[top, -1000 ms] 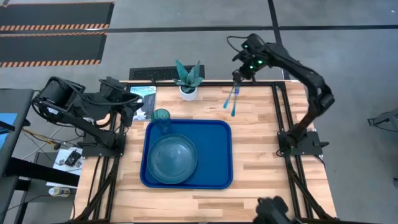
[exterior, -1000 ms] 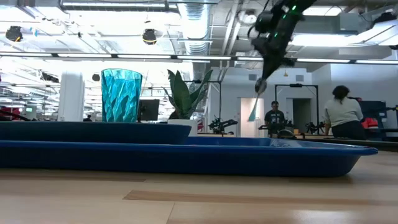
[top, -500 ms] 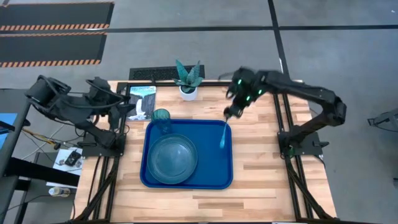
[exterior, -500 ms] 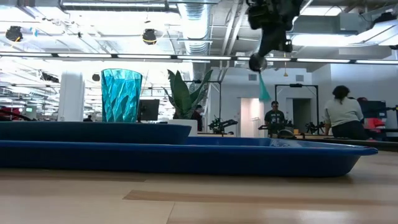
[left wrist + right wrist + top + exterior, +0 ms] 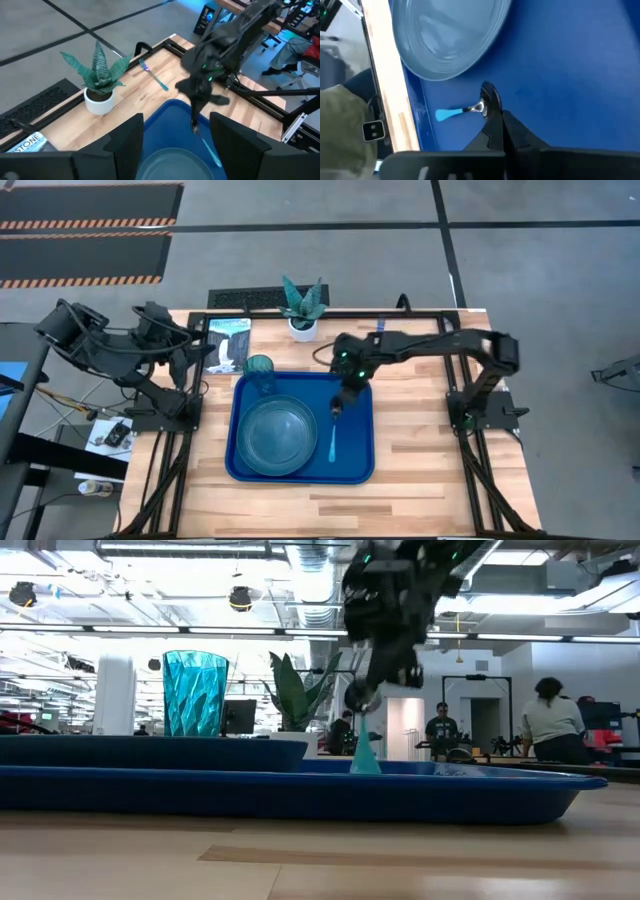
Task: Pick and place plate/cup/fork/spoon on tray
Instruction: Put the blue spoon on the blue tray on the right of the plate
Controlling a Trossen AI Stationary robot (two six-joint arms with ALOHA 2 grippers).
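Note:
The blue tray (image 5: 358, 462) lies mid-table. The teal plate (image 5: 275, 435) rests flat in its left half, and the teal cup (image 5: 260, 367) stands upright in its far left corner. My right gripper (image 5: 339, 402) hangs over the tray just right of the plate, shut on the spoon (image 5: 333, 442). The fork (image 5: 152, 75) lies flat on the wood beyond the tray's far right corner. My left gripper (image 5: 205, 355) waits open at the table's left edge. My right gripper holds the spoon by its silver bowl (image 5: 489, 94), pinched between the two fingers, which come from above. The light blue handle (image 5: 447, 114) hangs below the fingers, slanting toward the near edge. The tray's rim hides its lower end (image 5: 365, 758) in the low view, so I cannot tell whether it touches the tray.
A white pot with a green plant (image 5: 302, 310) stands at the far edge, and a printed card (image 5: 230, 340) lies left of it. The tray's floor is bare right of the plate. People (image 5: 545, 720) stand in the room behind.
My right gripper has carried the spoon from above the table's far right part toward the left and near edges and down, to just right of the plate. The spoon has stayed in the hold, handle hanging. The fork stays on the wood.

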